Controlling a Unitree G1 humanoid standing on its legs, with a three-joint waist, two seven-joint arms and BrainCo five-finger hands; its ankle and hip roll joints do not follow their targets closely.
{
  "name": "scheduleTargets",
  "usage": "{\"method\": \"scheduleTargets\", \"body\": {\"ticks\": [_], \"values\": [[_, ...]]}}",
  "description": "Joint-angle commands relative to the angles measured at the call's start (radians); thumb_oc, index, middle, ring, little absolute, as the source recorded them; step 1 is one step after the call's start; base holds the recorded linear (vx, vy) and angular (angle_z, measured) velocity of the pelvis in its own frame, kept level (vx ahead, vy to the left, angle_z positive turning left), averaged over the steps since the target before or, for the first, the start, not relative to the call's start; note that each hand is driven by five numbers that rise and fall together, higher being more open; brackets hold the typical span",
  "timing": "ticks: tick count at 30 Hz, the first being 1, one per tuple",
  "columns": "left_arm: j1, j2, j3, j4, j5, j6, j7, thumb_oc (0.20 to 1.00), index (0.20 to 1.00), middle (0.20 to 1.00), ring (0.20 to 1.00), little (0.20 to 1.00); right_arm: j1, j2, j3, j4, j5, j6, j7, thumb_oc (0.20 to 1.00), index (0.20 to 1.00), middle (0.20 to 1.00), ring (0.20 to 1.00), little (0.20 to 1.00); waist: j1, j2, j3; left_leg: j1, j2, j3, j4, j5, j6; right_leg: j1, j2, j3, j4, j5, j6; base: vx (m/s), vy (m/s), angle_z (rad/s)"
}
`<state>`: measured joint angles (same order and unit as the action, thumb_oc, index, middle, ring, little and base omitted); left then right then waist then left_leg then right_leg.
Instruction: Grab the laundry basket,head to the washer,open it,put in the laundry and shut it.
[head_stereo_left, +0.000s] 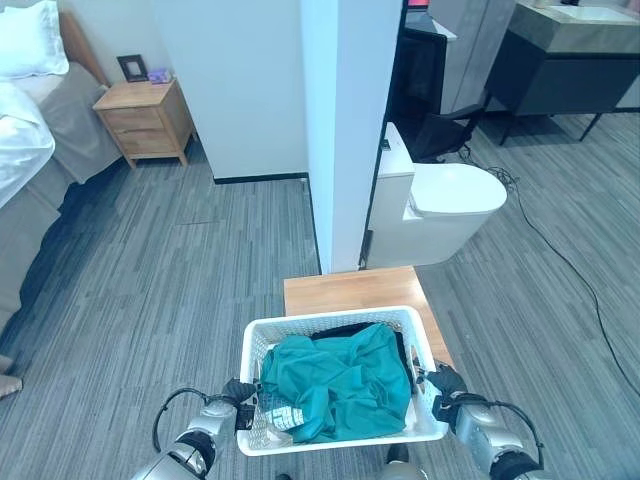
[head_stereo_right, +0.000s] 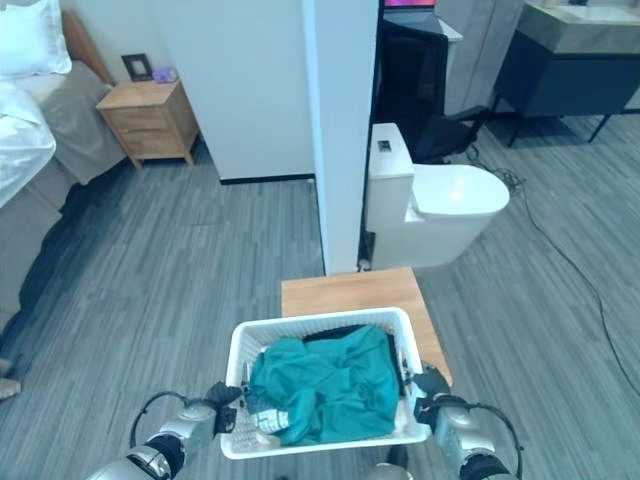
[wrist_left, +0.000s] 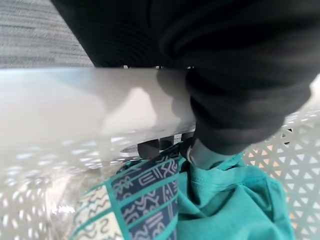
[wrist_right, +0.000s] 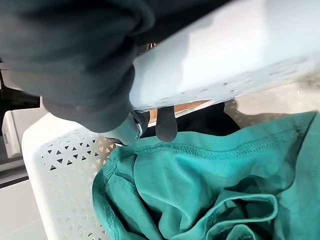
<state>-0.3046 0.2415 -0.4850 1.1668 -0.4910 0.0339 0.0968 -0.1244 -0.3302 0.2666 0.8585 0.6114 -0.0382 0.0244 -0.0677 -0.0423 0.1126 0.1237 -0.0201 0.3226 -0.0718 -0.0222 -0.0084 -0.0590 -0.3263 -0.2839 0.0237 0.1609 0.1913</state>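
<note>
1. You have the white laundry basket (head_stereo_left: 335, 440) held up in front of you, one hand on each short side, its far edge over the near edge of a small wooden table (head_stereo_left: 350, 290).
2. Your left hand (head_stereo_left: 238, 392) is at the basket's left rim; in its wrist view the dark cover wraps over the rim and a fingertip hooks down inside, so it is clamped on the basket.
3. Your right hand (head_stereo_left: 443, 385) is at the right rim, with its fingers (wrist_right: 166, 125) curled over the edge and down inside, also clamped on.
4. Straight ahead past the table stands a white wall end (head_stereo_left: 350, 130), with a toilet (head_stereo_left: 445, 205) just beside it on the right.
5. Open grey floor (head_stereo_left: 170, 280) lies to your left, running toward a bedside cabinet (head_stereo_left: 145, 120) and a bed (head_stereo_left: 30, 120).
6. The basket has perforated walls and holds a crumpled teal garment (head_stereo_left: 340, 385), a dark item beneath it at the far side, and a patterned teal, navy and cream cloth (wrist_left: 135, 200) by the left rim.
</note>
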Motion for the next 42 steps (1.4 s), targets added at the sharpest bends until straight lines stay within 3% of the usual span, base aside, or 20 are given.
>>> {"method": "scheduleTargets", "body": {"ticks": [1,2,3,6,7,10,14,17,21,23,24,25,26,27,29,30,31,33,34,42], "values": [[-0.118,-0.066,0.035,-0.051,0.008,-0.082,-0.17,0.2,0.2,0.2,0.2,0.2,-0.077,0.016,0.021,-0.058,0.016,0.001,0.127,0.2,0.2,0.2,0.2,0.2,0.011,0.019,0.022,-0.009,0.014,-0.031,0.052,-0.049,-0.009,-0.072,-0.022,-0.025,-0.057,0.238,0.071,-0.12,0.034,-0.2],[-0.118,-0.066,0.035,-0.051,0.008,-0.082,-0.17,0.2,0.2,0.2,0.2,0.2,-0.077,0.016,0.021,-0.058,0.016,0.001,0.127,0.2,0.2,0.2,0.2,0.2,0.011,0.018,0.022,-0.01,0.014,-0.031,0.052,-0.049,-0.009,-0.073,-0.022,-0.024,-0.057,0.238,0.071,-0.3,0.185,-0.48],[-0.118,-0.068,0.039,-0.051,0.009,-0.07,-0.165,0.2,0.2,0.2,0.2,0.2,-0.076,0.018,0.02,-0.067,0.024,0.01,0.122,0.2,0.2,0.2,0.2,0.2,0.023,0.033,0.032,-0.022,0.022,0.004,0.035,-0.022,0.005,-0.042,-0.005,-0.089,0.044,0.138,0.07,-0.26,0.198,-0.55],[-0.127,-0.065,0.042,-0.035,0.016,-0.059,-0.164,0.2,0.2,0.2,0.2,0.2,-0.069,0.018,0.027,-0.063,0.017,0.018,0.13,0.2,0.2,0.2,0.2,0.2,0.041,0.043,0.017,-0.036,0.037,0.048,0.008,0.015,0.022,0.005,0.046,-0.094,0.167,0.022,0.039,-0.21,0.156,-0.74],[-0.13,-0.062,0.047,-0.017,0.031,-0.056,-0.156,0.2,0.2,0.2,0.2,0.2,-0.074,0.023,0.032,-0.051,0.009,0.019,0.124,0.2,0.2,0.2,0.2,0.2,0.051,0.053,0.009,-0.036,0.043,0.062,0.004,0.01,0.026,0.033,0.05,-0.109,0.246,-0.022,0.047,-0.15,0.1,-0.52],[-0.144,-0.057,0.066,0.049,0.051,-0.046,-0.155,0.2,0.2,0.2,0.2,0.2,-0.11,0.035,0.059,0.06,-0.013,0.03,0.128,0.2,0.2,0.2,0.2,0.2,0.094,0.039,-0.019,-0.067,0.049,0.126,0.017,0.025,0.027,0.114,0.049,-0.16,0.246,-0.056,0.045,-0.16,0.002,-0.8],[-0.189,-0.056,0.093,0.099,0.048,-0.046,-0.151,0.2,0.2,0.2,0.2,0.2,-0.155,0.05,0.078,0.127,-0.007,0.042,0.136,0.2,0.2,0.2,0.2,0.2,0.112,0.018,-0.042,-0.122,0.086,0.166,0.052,0.06,0.0,0.164,0.124,-0.111,0.118,-0.156,0.0,-0.16,-0.145,-0.92],[-0.191,-0.054,0.119,0.099,0.036,-0.045,-0.147,0.2,0.2,0.2,0.2,0.2,-0.142,0.058,0.09,0.083,-0.017,0.052,0.134,0.2,0.2,0.2,0.2,0.2,0.093,0.022,-0.04,-0.139,0.124,0.183,0.058,0.101,-0.033,0.187,0.18,-0.1,0.028,-0.196,-0.034,-0.15,-0.22,-0.27],[-0.187,-0.058,0.134,0.085,0.016,-0.048,-0.143,0.2,0.2,0.2,0.2,0.2,-0.125,0.037,0.103,0.001,0.003,0.059,0.129,0.2,0.2,0.2,0.2,0.2,0.081,0.025,-0.023,-0.186,0.166,0.173,0.08,0.159,-0.068,0.178,0.217,-0.087,-0.027,-0.197,-0.057,-0.16,-0.182,-0.19],[-0.192,-0.062,0.13,0.068,-0.001,-0.044,-0.148,0.2,0.2,0.2,0.2,0.2,-0.094,0.01,0.111,-0.073,-0.001,0.061,0.137,0.2,0.2,0.2,0.2,0.2,0.075,0.036,-0.001,-0.214,0.184,0.144,0.047,0.231,-0.094,0.192,0.253,-0.098,-0.091,-0.181,-0.069,-0.18,-0.169,-0.13],[-0.192,-0.063,0.13,0.068,-0.001,-0.044,-0.148,0.2,0.2,0.2,0.2,0.2,-0.092,0.009,0.111,-0.075,-0.001,0.062,0.136,0.2,0.2,0.2,0.2,0.2,0.074,0.037,-0.002,-0.214,0.184,0.142,0.046,0.233,-0.095,0.193,0.254,-0.099,-0.093,-0.18,-0.069,-0.3,-0.128,-0.01],[-0.199,-0.063,0.134,0.06,-0.016,-0.048,-0.142,0.2,0.2,0.2,0.2,0.2,-0.093,-0.011,0.119,-0.122,0.002,0.056,0.134,0.2,0.2,0.2,0.2,0.2,0.09,0.045,0.023,-0.255,0.195,0.073,0.039,0.276,-0.1,0.168,0.265,-0.091,-0.106,-0.161,-0.08,-0.2,-0.041,0.07],[-0.199,-0.063,0.134,0.06,-0.016,-0.048,-0.142,0.2,0.2,0.2,0.2,0.2,-0.093,-0.011,0.119,-0.122,0.003,0.056,0.134,0.2,0.2,0.2,0.2,0.2,0.089,0.046,0.021,-0.257,0.196,0.072,0.04,0.276,-0.1,0.167,0.265,-0.091,-0.106,-0.161,-0.08,-0.38,-0.072,-0.03],[-0.213,-0.063,0.13,0.054,-0.031,-0.051,-0.139,0.2,0.2,0.2,0.2,0.2,-0.104,-0.018,0.133,-0.151,0.017,0.049,0.132,0.2,0.2,0.2,0.2,0.2,0.101,0.029,0.061,-0.286,0.177,-0.08,0.114,0.24,-0.111,0.143,0.241,-0.09,-0.091,-0.141,-0.08,-0.22,-0.05,-0.28],[-0.209,-0.057,0.131,0.055,-0.034,-0.051,-0.14,0.2,0.2,0.2,0.2,0.2,-0.107,-0.013,0.138,-0.154,0.028,0.048,0.133,0.2,0.2,0.2,0.2,0.2,0.094,0.014,0.063,-0.263,0.168,-0.116,0.154,0.178,-0.101,0.13,0.224,-0.08,-0.088,-0.123,-0.075,-0.13,-0.03,-0.36],[-0.21,-0.057,0.131,0.055,-0.034,-0.051,-0.14,0.2,0.2,0.2,0.2,0.2,-0.107,-0.013,0.137,-0.154,0.028,0.048,0.133,0.2,0.2,0.2,0.2,0.2,0.093,0.014,0.061,-0.266,0.167,-0.116,0.153,0.18,-0.1,0.127,0.224,-0.08,-0.088,-0.122,-0.075,-0.05,0.025,-0.25],[-0.199,-0.05,0.136,0.045,-0.039,-0.055,-0.137,0.2,0.2,0.2,0.2,0.2,-0.11,-0.009,0.143,-0.15,0.026,0.047,0.133,0.2,0.2,0.2,0.2,0.2,0.095,0.007,0.055,-0.23,0.134,-0.167,0.184,0.107,-0.082,0.111,0.211,-0.053,-0.086,-0.105,-0.071,-0.04,0.022,-0.25],[-0.193,-0.047,0.135,0.039,-0.038,-0.057,-0.138,0.2,0.2,0.2,0.2,0.2,-0.111,-0.009,0.143,-0.149,0.027,0.048,0.133,0.2,0.2,0.2,0.2,0.2,0.093,0.007,0.051,-0.209,0.119,-0.187,0.179,0.082,-0.076,0.104,0.21,-0.04,-0.086,-0.098,-0.069,-0.04,0.073,-0.32],[-0.181,-0.038,0.133,0.019,-0.048,-0.064,-0.137,0.2,0.2,0.2,0.2,0.2,-0.111,-0.011,0.15,-0.154,0.024,0.048,0.131,0.2,0.2,0.2,0.2,0.2,0.086,0.01,0.047,-0.172,0.082,-0.236,0.19,0.019,-0.063,0.079,0.209,0.002,-0.074,-0.09,-0.065,-0.03,0.158,-0.41],[-0.166,-0.009,0.106,-0.052,-0.013,-0.084,-0.144,0.2,0.2,0.2,0.2,0.2,-0.119,-0.002,0.115,-0.087,0.024,0.051,0.149,0.2,0.2,0.2,0.2,0.2,0.041,0.028,0.033,-0.113,0.032,-0.145,0.135,-0.032,-0.01,0.004,0.168,0.148,-0.04,-0.037,-0.022,-0.02,0.233,-0.49]]}}
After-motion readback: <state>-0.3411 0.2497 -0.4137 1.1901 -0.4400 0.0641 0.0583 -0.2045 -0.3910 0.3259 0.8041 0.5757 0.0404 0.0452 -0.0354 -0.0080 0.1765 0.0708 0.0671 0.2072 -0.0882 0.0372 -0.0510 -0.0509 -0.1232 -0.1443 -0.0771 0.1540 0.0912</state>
